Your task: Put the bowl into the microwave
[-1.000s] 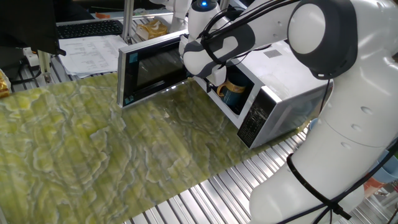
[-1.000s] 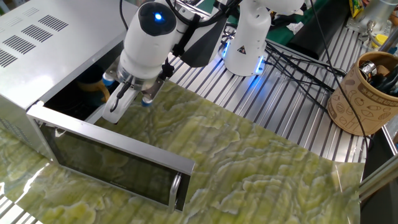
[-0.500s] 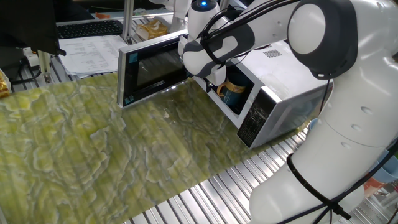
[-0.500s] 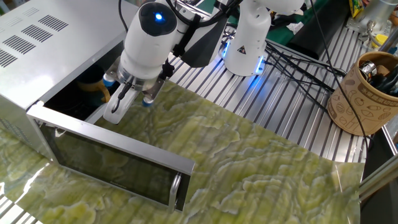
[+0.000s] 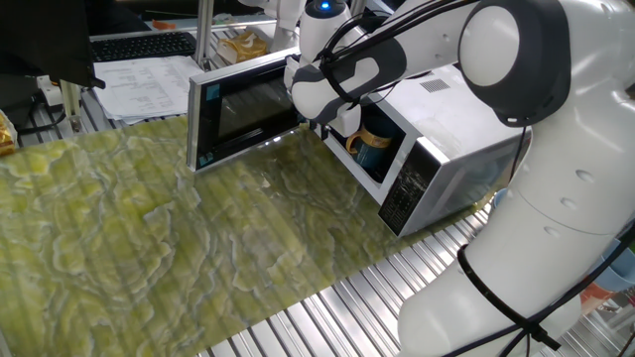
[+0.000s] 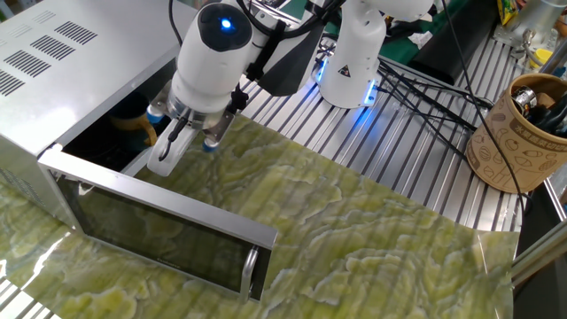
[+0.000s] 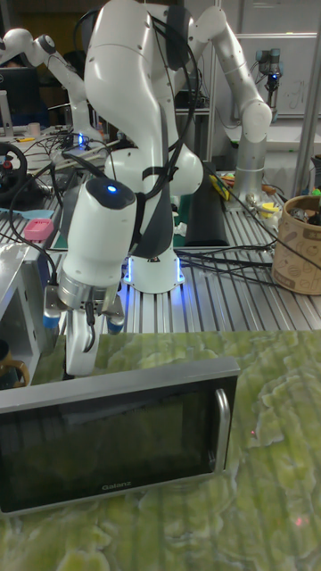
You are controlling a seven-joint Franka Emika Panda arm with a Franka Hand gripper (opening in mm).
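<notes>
In one fixed view the bowl (image 5: 373, 146) sits inside the microwave (image 5: 448, 149), just behind the open doorway, with the door (image 5: 244, 109) swung wide to the left; the jaws (image 5: 327, 130) hang outside the opening, hardly moved from a second ago, though here the arm hides whether they are open. In the other fixed view the jaws (image 6: 174, 148) are spread apart and empty over the green counter (image 6: 372, 239), just outside the cavity, barely shifted from half a second ago, while the bowl (image 6: 133, 122) rests on the oven floor, apart from them. In the tall fixed view the jaws (image 7: 82, 343) hang behind the top edge of the door (image 7: 116, 437), and only a sliver of the bowl (image 7: 11, 366) shows at far left. The placing looks done; the arm seems to be holding still.
</notes>
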